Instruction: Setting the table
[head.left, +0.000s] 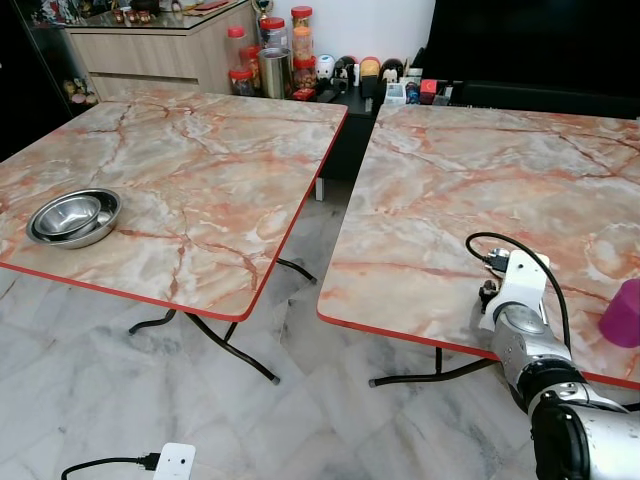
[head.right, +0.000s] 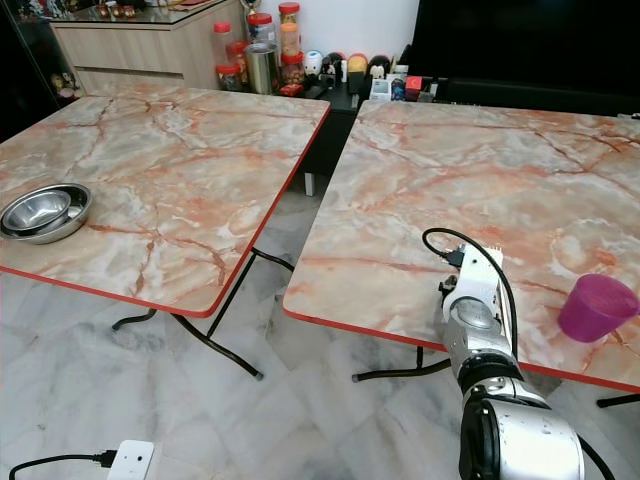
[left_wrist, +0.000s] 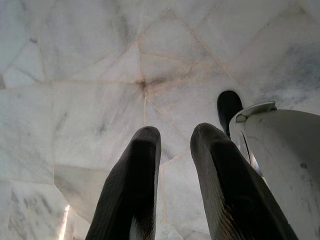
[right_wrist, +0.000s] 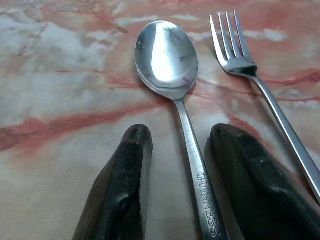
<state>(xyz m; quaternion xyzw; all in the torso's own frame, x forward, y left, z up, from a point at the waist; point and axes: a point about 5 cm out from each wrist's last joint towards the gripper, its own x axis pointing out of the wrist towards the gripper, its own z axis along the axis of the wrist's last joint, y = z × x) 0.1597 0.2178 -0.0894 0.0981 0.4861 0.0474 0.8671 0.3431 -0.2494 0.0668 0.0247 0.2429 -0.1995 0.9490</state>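
Your right gripper (right_wrist: 177, 145) sits low over the right-hand marble table (head.right: 520, 170), its two black fingers spread apart with the handle of a spoon (right_wrist: 175, 90) lying between them; neither finger visibly presses the handle. The spoon lies flat on that table, bowl up and pointing away from the gripper, with "GUINNESS" stamped along the handle. Just beside the spoon lies a fork (right_wrist: 260, 85), roughly parallel to it and apart from it, tines also pointing away.

In the head views your right arm (head.right: 478, 310) reaches over the near edge of the right-hand table, and a purple cup (head.right: 596, 306) stands on that table near the arm, on its right side.

Across the gap from the right-hand table stands the left table (head.left: 190, 170), carrying stacked steel bowls (head.left: 74, 216) near its front left edge.

Your left gripper (left_wrist: 172, 145) hangs over the marble floor (left_wrist: 90, 75), fingers slightly parted and holding nothing.
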